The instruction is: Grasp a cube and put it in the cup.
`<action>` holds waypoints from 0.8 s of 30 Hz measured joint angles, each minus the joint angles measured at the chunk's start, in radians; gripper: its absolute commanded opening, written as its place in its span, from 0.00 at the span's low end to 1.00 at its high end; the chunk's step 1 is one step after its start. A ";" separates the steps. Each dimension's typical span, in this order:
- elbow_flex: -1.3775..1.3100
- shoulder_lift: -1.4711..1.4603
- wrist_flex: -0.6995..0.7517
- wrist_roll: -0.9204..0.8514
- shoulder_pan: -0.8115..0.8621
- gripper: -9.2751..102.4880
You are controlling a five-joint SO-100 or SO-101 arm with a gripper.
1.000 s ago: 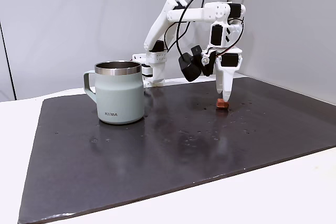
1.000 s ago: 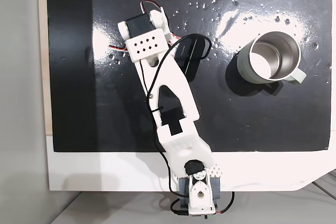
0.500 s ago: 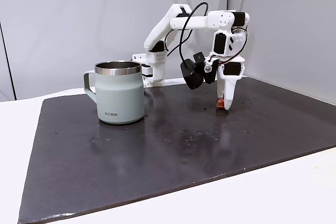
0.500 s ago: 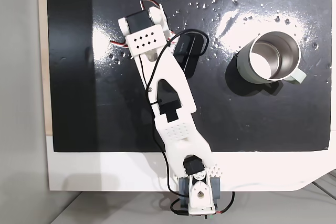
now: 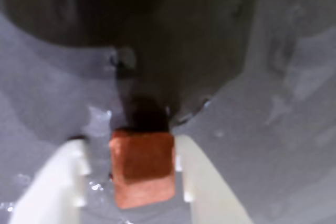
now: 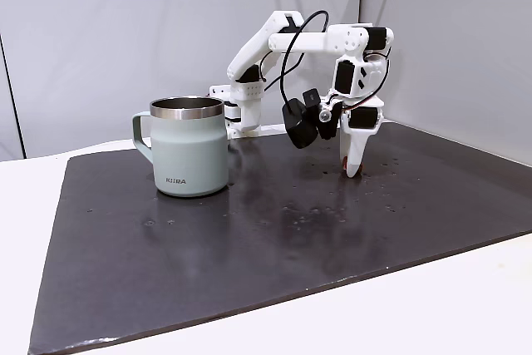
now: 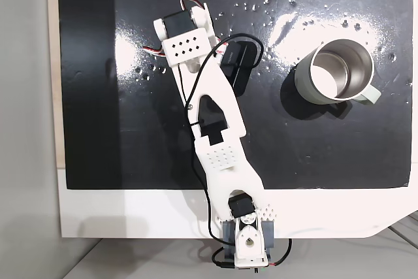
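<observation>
The cube (image 5: 142, 169) is a small reddish-brown block lying on the glossy dark mat (image 5: 273, 129). In the wrist view it sits between my gripper's (image 5: 128, 145) two white fingers. The right finger (image 5: 202, 182) lies against the cube, and a strip of mat shows between the cube and the left finger (image 5: 58, 182). In a fixed view the gripper (image 6: 352, 170) points straight down with its tips at the mat, a sliver of the cube (image 6: 344, 169) beside them. The cup (image 6: 189, 155) stands upright well to the left, and from above the cup (image 7: 304, 87) looks empty.
The dark mat (image 6: 249, 239) covers most of the white table (image 6: 465, 305). The arm's base (image 7: 245, 243) is clamped at the table's edge, and a black cable with a dark camera block (image 6: 297, 114) hangs by the wrist. Grey walls stand behind and to the right.
The wrist has turned and shifted slightly left in the side fixed view. The finger tips have dropped to the mat around the cube. The cup has not moved.
</observation>
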 measured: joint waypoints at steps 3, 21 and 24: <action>0.000 0.000 0.005 0.000 0.003 0.13; -0.017 0.023 0.025 -0.012 0.009 0.10; -0.015 0.092 0.026 -0.012 0.009 0.10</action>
